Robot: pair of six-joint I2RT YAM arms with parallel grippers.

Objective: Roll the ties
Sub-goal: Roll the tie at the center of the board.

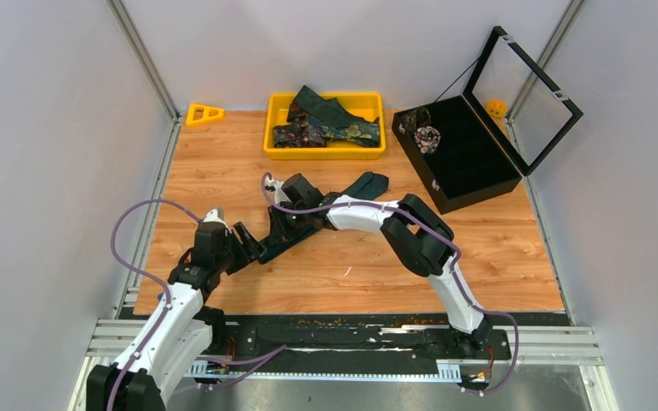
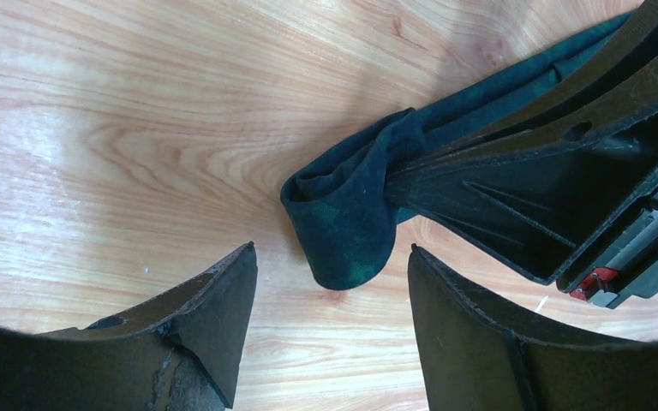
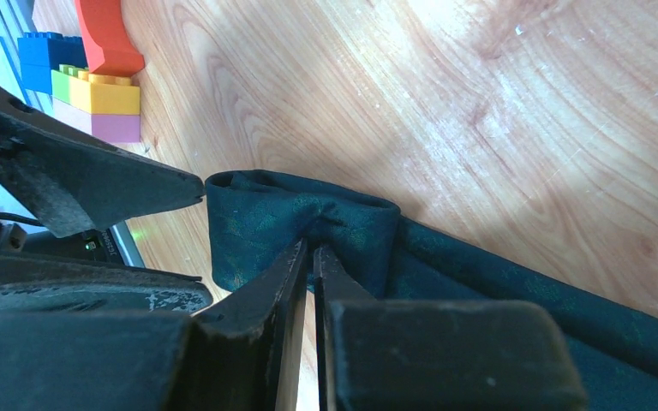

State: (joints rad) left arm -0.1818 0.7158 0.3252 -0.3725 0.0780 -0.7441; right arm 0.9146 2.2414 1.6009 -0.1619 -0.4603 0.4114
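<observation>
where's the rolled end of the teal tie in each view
top external: rolled end left of centre, between both hands
left wrist: mid-frame, above the open left hand
right wrist: mid-frame, just above the fingertips
shared landmark: right hand pinching the roll

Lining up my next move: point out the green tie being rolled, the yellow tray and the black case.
green tie (image 2: 343, 218), left wrist view, on its rolled end.
yellow tray (image 1: 326, 153), top view, on its front wall.
black case (image 1: 471, 161), top view, on its bare inner floor.
</observation>
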